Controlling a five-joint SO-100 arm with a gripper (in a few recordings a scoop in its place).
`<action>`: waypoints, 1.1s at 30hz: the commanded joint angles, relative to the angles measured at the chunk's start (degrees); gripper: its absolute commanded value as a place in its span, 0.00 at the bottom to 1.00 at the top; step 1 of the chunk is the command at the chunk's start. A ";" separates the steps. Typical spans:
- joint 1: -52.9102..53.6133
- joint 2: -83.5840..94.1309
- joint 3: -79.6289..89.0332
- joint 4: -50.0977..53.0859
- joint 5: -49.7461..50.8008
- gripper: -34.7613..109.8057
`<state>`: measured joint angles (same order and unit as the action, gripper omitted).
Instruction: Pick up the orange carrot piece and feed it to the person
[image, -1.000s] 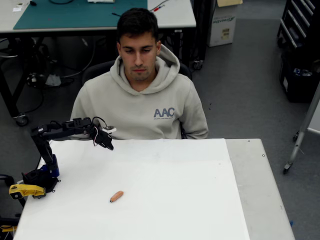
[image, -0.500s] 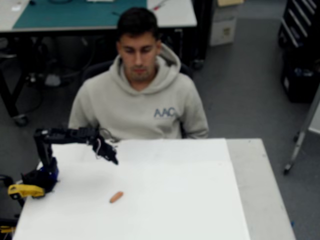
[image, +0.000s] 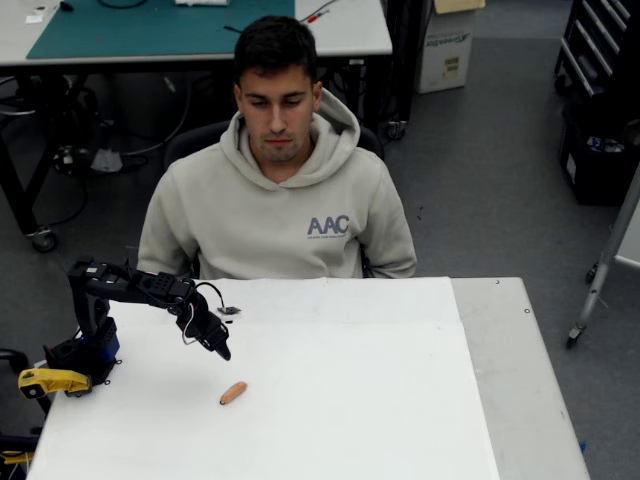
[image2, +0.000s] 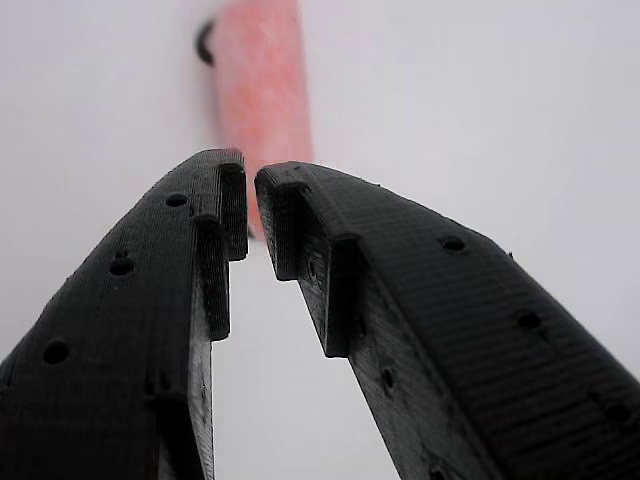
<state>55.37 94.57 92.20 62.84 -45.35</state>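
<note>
The orange carrot piece (image: 233, 393) lies on the white table, left of centre near the front. In the wrist view it appears as a blurred pinkish-orange stub (image2: 262, 100) just beyond the fingertips. My black gripper (image: 220, 347) hangs above the table, a short way behind and left of the carrot in the overhead view, apart from it. Its two fingers (image2: 215, 230) nearly meet at the tips with nothing between them (image2: 250, 175). The person (image: 283, 190) in a beige hoodie sits behind the table's far edge, looking down.
The white table (image: 400, 400) has a grey strip along its right side. The arm's base (image: 80, 355) is clamped at the left edge with a yellow clamp (image: 45, 380). The small dark item (image: 229, 311) near the far edge is my wrist camera, held above the table.
The gripper has swung forward from near the table's far edge toward the carrot. The carrot and the person have stayed in place.
</note>
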 joint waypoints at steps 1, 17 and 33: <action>3.25 2.02 -3.96 0.62 -2.11 0.22; 4.39 -5.45 -2.99 0.00 -4.13 0.22; 4.83 -7.12 -2.99 -0.09 -3.96 0.22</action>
<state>59.68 85.43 92.20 62.40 -48.69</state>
